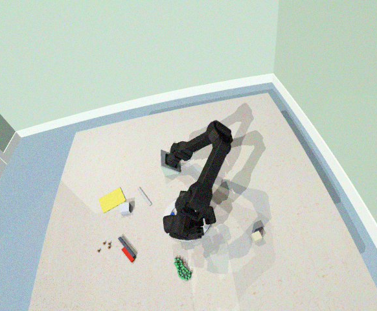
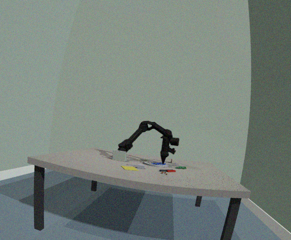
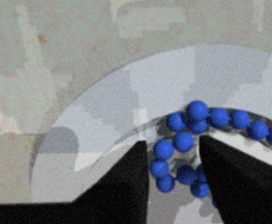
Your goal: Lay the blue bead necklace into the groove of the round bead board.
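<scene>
Peering over at the round bead board (image 1: 167, 211) (image 2: 147, 163) (image 3: 98, 103), I see the gripper (image 1: 199, 230) (image 2: 163, 163) (image 3: 172, 146) low over it, fingers partly open, with beads between them but no firm grasp that I can make out. The blue bead necklace (image 1: 172, 213) (image 2: 158, 163) (image 3: 239, 119) is on the board: one run curves along the groove, while other beads bunch and double back inward. If the fingers pinch only a bead's round edge, it may squirt out and the loop stay crumpled. If they catch both strands of the bunch, a pull could drag seated beads out of the groove. Pressing too low, a fingertip could scrape or shove the board.

Just beyond the board, on the side away from the arm's base, the green beads (image 1: 182, 268) (image 2: 181, 167) sit apart; a wide swing with trailing blue beads might snag them. Farther from the board, the red bar (image 1: 127, 254) (image 2: 171, 171) and the yellow plate (image 1: 112, 199) (image 2: 129, 168) seem little threatened unless the arm strays.
</scene>
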`<state>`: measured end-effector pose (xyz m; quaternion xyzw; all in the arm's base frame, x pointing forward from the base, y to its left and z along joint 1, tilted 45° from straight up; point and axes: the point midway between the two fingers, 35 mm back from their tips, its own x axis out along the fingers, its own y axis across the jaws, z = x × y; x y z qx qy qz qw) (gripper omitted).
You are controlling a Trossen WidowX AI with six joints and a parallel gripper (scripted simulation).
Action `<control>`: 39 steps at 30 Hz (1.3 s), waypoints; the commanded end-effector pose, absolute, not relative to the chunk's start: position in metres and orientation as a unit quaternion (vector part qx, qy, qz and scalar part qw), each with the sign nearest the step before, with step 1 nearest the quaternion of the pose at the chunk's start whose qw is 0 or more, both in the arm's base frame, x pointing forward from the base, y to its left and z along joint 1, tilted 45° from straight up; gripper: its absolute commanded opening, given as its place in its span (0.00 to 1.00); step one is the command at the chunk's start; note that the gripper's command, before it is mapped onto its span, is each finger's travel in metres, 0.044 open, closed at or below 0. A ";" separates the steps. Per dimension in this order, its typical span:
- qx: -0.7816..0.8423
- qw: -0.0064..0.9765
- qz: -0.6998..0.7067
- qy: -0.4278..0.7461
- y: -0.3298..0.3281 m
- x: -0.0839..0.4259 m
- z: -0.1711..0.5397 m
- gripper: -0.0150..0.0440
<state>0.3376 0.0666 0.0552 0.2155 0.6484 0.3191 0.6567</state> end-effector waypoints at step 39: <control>0.219 0.654 0.319 0.650 0.049 0.337 0.073 0.25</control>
